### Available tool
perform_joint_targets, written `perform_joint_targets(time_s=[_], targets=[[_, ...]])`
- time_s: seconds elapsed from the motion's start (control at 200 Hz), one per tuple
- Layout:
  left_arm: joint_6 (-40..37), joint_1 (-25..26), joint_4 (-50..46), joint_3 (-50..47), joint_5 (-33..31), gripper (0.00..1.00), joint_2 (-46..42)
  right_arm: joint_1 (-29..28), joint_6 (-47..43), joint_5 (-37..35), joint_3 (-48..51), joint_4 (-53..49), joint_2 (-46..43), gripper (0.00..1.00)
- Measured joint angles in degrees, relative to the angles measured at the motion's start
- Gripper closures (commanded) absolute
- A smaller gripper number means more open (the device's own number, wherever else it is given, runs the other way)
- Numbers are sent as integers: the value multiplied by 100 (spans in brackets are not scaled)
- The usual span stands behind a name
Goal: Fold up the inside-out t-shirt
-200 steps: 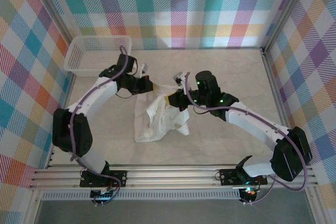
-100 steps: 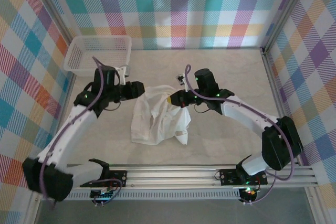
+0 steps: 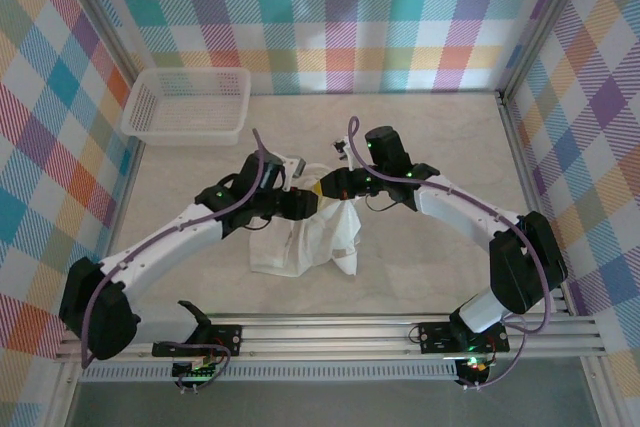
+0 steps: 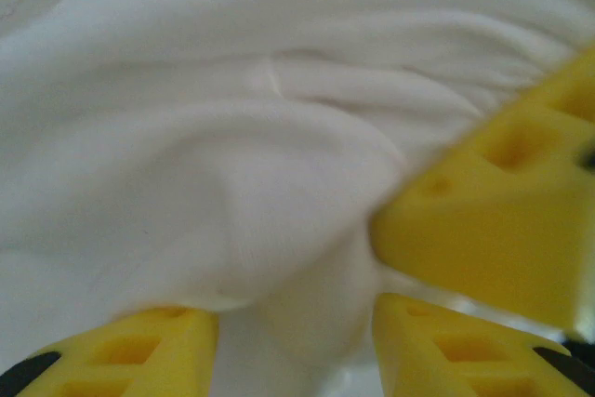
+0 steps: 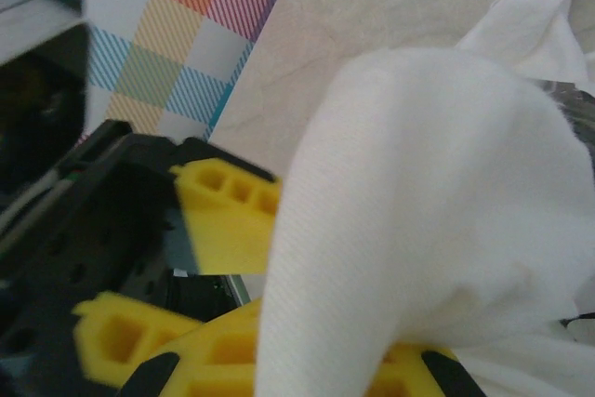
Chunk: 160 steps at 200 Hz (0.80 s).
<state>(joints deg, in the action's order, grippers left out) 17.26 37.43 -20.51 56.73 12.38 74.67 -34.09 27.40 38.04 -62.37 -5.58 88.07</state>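
The inside-out t-shirt is a crumpled white heap at mid-table, its top edge lifted. My right gripper is shut on that raised edge; in the right wrist view the t-shirt drapes over the yellow fingers of the right gripper. My left gripper has come up tip to tip against it. In the left wrist view the left gripper stands open, its fingers apart with a fold of the t-shirt bulging between them. A right gripper finger shows just beside.
A white mesh basket stands at the back left corner against the plaid wall. Bare table lies to the right of the shirt and behind it. Metal frame rails run along the near edge.
My left gripper let go of the shirt, opened, drew back to the left, then swung in again to meet the right gripper. The right gripper kept its hold, shifting slightly left.
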Motion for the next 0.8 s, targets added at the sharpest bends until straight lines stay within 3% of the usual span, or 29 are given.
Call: perform_joint_targets(time_s=[0.06, 0.095, 0.15, 0.195, 0.225, 0.335, 0.415, 0.495, 0.585, 0.705, 0.8], targets=[[-57, 0, 85, 9, -9, 81, 170, 0, 33, -4, 0, -24, 2, 99], [-46, 0, 131, 17, -31, 100, 260, 0, 48, -9, 0, -63, 2, 98], [-55, 0, 164, 26, -63, 100, 348, 31, 59, -44, 0, -142, 2, 95], [-31, -24, 177, 28, -74, 100, 361, 70, 72, -87, 0, -219, 2, 82], [26, -87, 188, 24, -7, 100, 348, 94, 92, -116, 0, -280, 2, 79], [632, -704, 791, -369, 675, 100, 24, 393, 79, -227, 55, -476, 0, 96], [1139, -1261, 1204, -682, 1228, 100, -304, 872, 170, -131, 433, -330, -2, 95], [1443, -1392, 1462, -706, 1777, 100, -448, 1309, 286, 251, 813, -251, 138, 84], [1552, -1281, 1504, -706, 2164, 100, -531, 1467, 385, 428, 844, -385, 391, 59], [1585, -1325, 1491, -706, 2277, 100, -597, 1488, 343, 361, 850, -695, 313, 49], [1606, -1325, 1488, -706, 2323, 100, -595, 1335, 114, -402, 984, -833, -332, 42]])
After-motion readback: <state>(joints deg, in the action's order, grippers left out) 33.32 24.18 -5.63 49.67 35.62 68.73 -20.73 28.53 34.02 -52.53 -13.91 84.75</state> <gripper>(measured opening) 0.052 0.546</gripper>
